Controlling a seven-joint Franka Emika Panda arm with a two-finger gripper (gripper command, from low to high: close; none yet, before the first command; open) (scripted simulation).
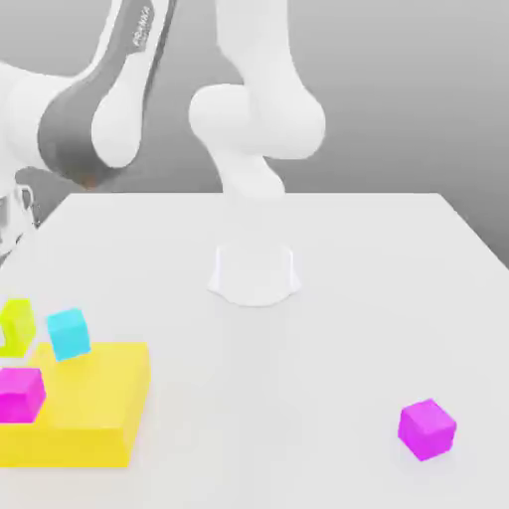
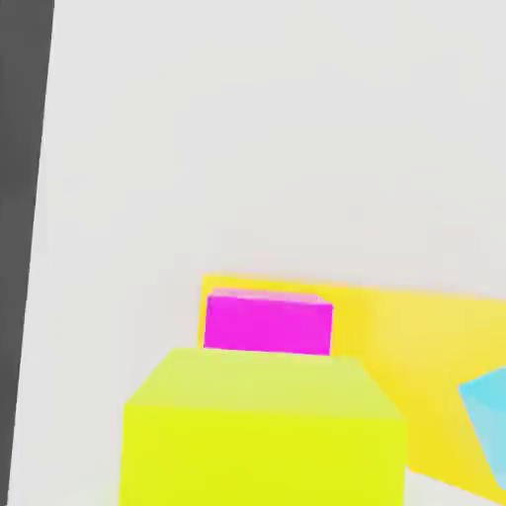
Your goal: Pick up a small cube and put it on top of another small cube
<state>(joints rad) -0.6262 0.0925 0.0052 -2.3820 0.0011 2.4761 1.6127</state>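
The small yellow-green cube (image 1: 15, 325) is at the exterior view's far left, beside the far corner of the flat yellow block (image 1: 89, 408). A cyan cube (image 1: 68, 333) sits tilted at that block's far edge. One magenta cube (image 1: 20, 393) rests on the block. My gripper (image 1: 18, 214) is partly visible at the left border, above the yellow-green cube. In the hand view the yellow-green cube (image 2: 262, 430) looms close, with the magenta cube (image 2: 267, 322), yellow block (image 2: 415, 346) and cyan cube (image 2: 489, 410) behind it.
A second magenta cube (image 1: 427, 429) lies alone on the white table (image 1: 328, 358) at the exterior view's near right. The arm's round base (image 1: 254, 273) stands mid-table. The table edge (image 2: 40, 247) runs close beside the cubes.
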